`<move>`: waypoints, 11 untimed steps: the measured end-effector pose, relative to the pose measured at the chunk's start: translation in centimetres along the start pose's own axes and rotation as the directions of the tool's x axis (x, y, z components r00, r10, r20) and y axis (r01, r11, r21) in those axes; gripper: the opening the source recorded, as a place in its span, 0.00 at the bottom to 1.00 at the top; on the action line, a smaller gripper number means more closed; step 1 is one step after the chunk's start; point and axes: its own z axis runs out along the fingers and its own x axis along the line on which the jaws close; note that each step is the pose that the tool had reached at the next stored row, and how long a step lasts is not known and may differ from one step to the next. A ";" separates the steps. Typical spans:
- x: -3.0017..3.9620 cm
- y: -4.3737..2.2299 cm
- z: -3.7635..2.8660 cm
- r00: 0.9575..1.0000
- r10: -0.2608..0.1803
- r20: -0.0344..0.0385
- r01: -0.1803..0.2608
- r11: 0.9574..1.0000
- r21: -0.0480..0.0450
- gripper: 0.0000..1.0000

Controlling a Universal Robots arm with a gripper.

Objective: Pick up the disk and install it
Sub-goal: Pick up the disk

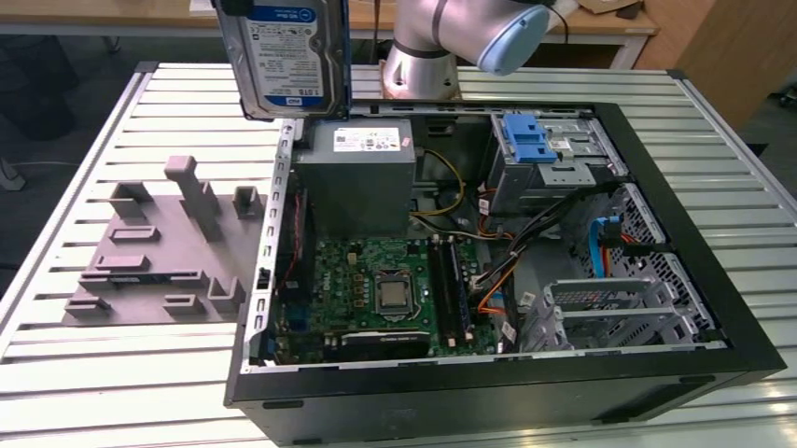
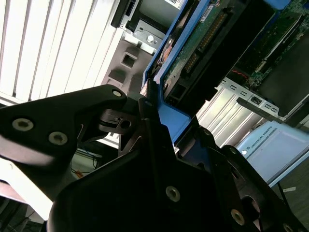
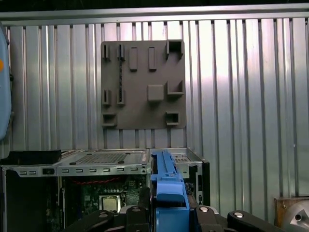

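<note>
The disk (image 1: 284, 56), a silver hard drive with a white-and-blue label in a blue carrier, hangs upright in the air above the back left corner of the open computer case (image 1: 697, 308). In both wrist views my gripper (image 3: 166, 211) is shut on the carrier's blue edge (image 3: 166, 186), with a black finger on either side. The second wrist view shows the disk's green circuit-board underside (image 2: 203, 41) running away from my gripper (image 2: 157, 128).
Inside the case are a grey power supply box (image 1: 355, 177), the motherboard (image 1: 380, 289) and a drive bay with a blue latch (image 1: 529, 140). A grey fixture plate (image 1: 156, 252) lies on the slatted table at the exterior view's left. The arm's base (image 1: 424, 65) stands behind the case.
</note>
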 end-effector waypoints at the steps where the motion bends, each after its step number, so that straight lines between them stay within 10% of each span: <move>1: 0.00 -0.07 0.00 1.000 0.000 0.000 0.000 1.000 0.000 0.36; 11: -0.01 -0.26 0.00 1.000 0.000 0.000 0.000 1.000 0.000 0.36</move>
